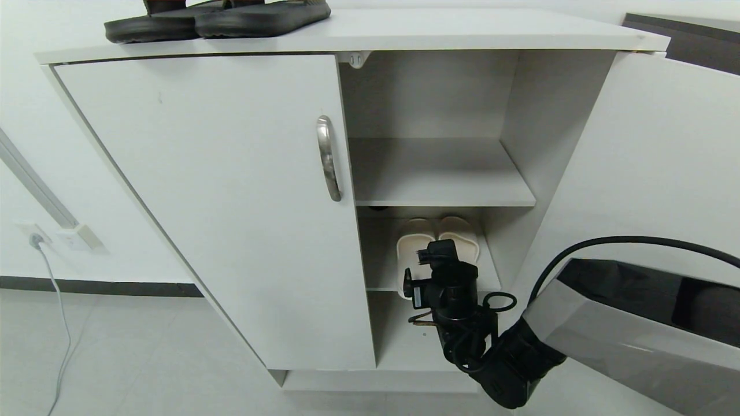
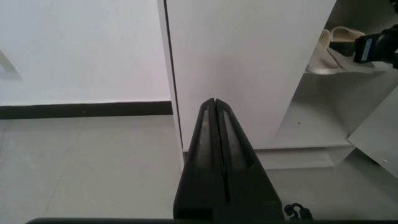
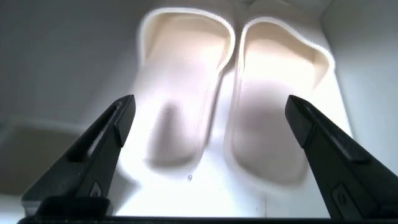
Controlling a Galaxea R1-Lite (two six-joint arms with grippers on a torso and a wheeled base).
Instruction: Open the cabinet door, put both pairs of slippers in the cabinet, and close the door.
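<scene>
A: Right gripper [image 3: 210, 104]?
B: Fingers spread wide, empty, just before the white slippers [image 1: 413, 245] on the cabinet's [image 1: 404, 32] second shelf down.
A: Left gripper [image 2: 215, 104]? Black slippers [image 1: 214, 20]?
B: Fingers pressed together, empty, in front of the shut left door. Black slippers on the cabinet top.

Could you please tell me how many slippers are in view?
4. Two black slippers lie side by side on the cabinet top. Two white slippers sit side by side on the second shelf inside. More could hide behind the shut left door.
</scene>
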